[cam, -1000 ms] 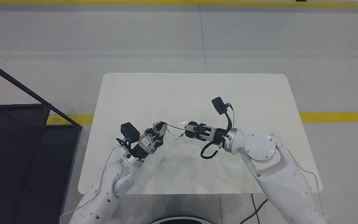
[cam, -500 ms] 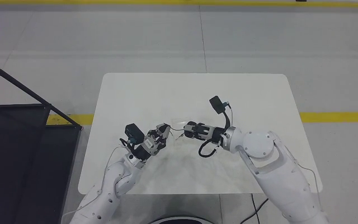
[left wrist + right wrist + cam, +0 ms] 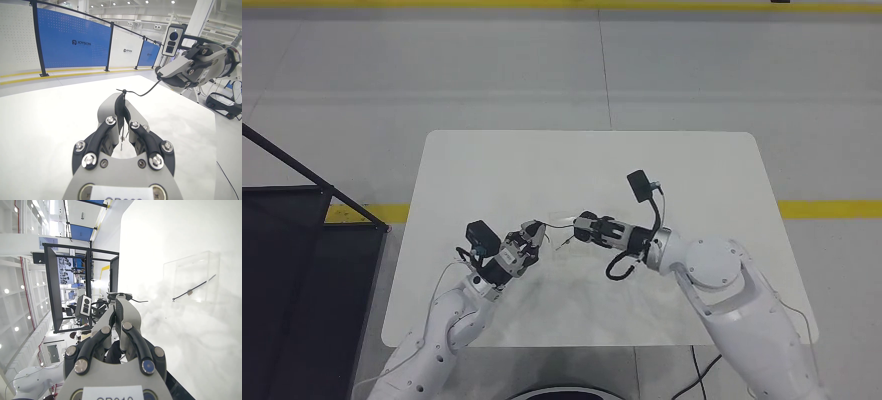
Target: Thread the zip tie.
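Fingers (image 3: 105, 108) of the left gripper (image 3: 123, 100) are pressed together on a thin black zip tie (image 3: 123, 91), with its small square head sitting just above the fingertips and a length of strap hanging down between the black pads. From the head the strap runs sideways in a shallow sag to the right gripper (image 3: 159, 75), whose fingers are also clamped shut, pinching the strap at their very tips. A short pointed tip pokes out of the head on the side away from the right gripper. Whether the hanging length and the sagging length join in a loop cannot be told.

From above, the two grippers face each other, left (image 3: 529, 238) and right (image 3: 582, 224), near the middle of the white tabletop (image 3: 692, 180), and the tie spans the small gap between them, held up off the surface.

Count: two grippers, two zip ties, one box. The second zip tie (image 3: 189, 291), black and straight, lies loose inside a clear box (image 3: 189, 266) that stands on the tabletop close beside the right gripper (image 3: 115, 302)
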### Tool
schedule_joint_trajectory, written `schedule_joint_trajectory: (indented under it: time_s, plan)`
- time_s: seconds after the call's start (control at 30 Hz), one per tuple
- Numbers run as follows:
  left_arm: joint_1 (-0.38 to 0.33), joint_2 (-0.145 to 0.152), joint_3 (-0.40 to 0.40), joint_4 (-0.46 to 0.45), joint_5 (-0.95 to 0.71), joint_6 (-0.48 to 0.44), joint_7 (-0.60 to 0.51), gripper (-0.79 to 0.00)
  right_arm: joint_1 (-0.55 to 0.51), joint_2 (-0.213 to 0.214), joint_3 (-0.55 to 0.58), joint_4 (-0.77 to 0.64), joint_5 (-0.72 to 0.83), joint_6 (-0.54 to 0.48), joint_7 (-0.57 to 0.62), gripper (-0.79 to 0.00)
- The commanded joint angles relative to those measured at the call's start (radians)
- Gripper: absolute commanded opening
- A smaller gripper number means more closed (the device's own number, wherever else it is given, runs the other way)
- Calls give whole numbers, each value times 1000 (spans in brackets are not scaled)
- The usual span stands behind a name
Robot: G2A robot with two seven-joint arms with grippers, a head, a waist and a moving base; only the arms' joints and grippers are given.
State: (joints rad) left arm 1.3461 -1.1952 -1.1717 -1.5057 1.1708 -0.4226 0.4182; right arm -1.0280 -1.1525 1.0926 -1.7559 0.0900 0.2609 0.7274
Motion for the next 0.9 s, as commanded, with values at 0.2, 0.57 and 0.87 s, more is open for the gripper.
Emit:
schedule_joint_trajectory:
  time_s: [0.2,0.57,0.87]
  plan:
    - [-1,-4,5,-2,4,14,-25,-785,-24,2,24,0,36,-79,15,-785]
    - [-1,-7,7,-1,1,-13,-35,-785,-28,2,20,9,39,-105,27,-785]
    - [1,-8,-2,-2,-21,-43,-38,-785,8,-8,-22,31,23,-79,20,-785]
